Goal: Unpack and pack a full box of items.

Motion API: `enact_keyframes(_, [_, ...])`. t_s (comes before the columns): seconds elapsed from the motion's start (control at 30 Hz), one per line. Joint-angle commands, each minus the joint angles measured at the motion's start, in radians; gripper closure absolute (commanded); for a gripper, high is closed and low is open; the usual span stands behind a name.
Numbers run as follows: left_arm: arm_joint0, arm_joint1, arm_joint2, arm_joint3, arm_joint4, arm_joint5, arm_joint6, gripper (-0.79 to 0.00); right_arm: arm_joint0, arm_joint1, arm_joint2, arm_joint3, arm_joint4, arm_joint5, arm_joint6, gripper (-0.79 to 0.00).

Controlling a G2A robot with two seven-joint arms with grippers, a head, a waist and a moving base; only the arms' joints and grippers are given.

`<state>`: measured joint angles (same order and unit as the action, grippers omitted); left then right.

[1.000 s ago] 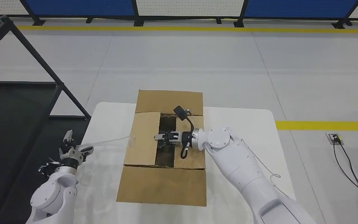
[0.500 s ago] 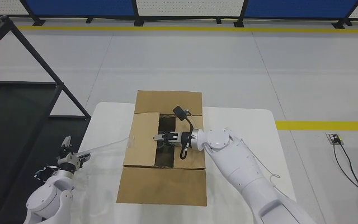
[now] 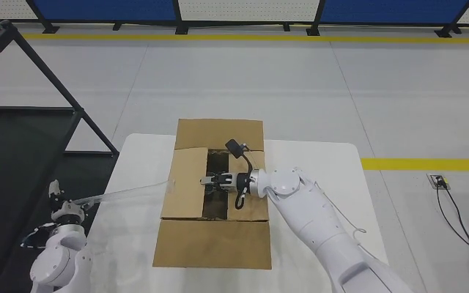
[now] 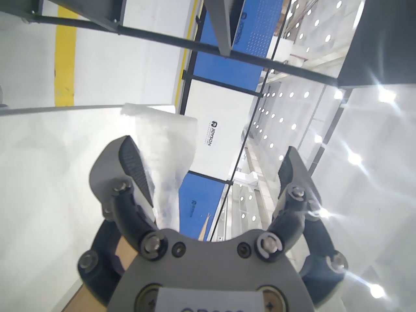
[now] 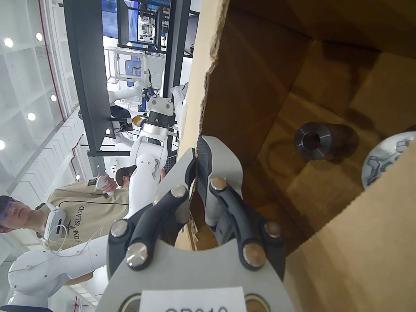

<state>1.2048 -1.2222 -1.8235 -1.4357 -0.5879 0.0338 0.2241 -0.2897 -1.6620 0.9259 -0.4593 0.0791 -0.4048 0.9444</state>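
Box flap [image 5: 208,33] within right gripper [image 5: 196,155]

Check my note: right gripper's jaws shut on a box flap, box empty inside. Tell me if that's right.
Not quite. The box is not empty: the right wrist view shows a dark metal cylinder and a round grey part on its bottom. The right gripper does have its jaws shut on the flap.

The left claw [image 4: 209,146] is spread wide; a pale, perhaps plastic sheet [image 4: 165,137] lies against one pad.
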Motion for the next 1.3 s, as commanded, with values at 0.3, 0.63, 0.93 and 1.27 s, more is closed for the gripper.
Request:
enact_keyframes(0.3, [0.006, -0.021, -0.021, -0.053, -0.115, -0.076, 0.134, -0.785, -0.001, 0.000, 0.003, -0.004, -0.006, 0.001, 0.004, 0.000])
enact_keyframes(0.63, [0.012, -0.028, -0.059, -0.111, -0.183, -0.069, 0.168, -0.785, -0.002, 0.002, 0.006, -0.008, -0.013, 0.004, 0.005, 0.000])
enact_keyframes(0.93, [0.006, -0.037, -0.074, -0.115, -0.122, -0.133, 0.290, -0.785, -0.004, 0.003, 0.008, -0.016, -0.018, 0.009, 0.008, 0.000])
enact_keyframes(1.27, [-0.011, -0.046, -0.114, -0.108, -0.092, -0.200, 0.393, -0.785, -0.002, 0.002, 0.008, -0.022, -0.024, 0.015, 0.008, 0.000])
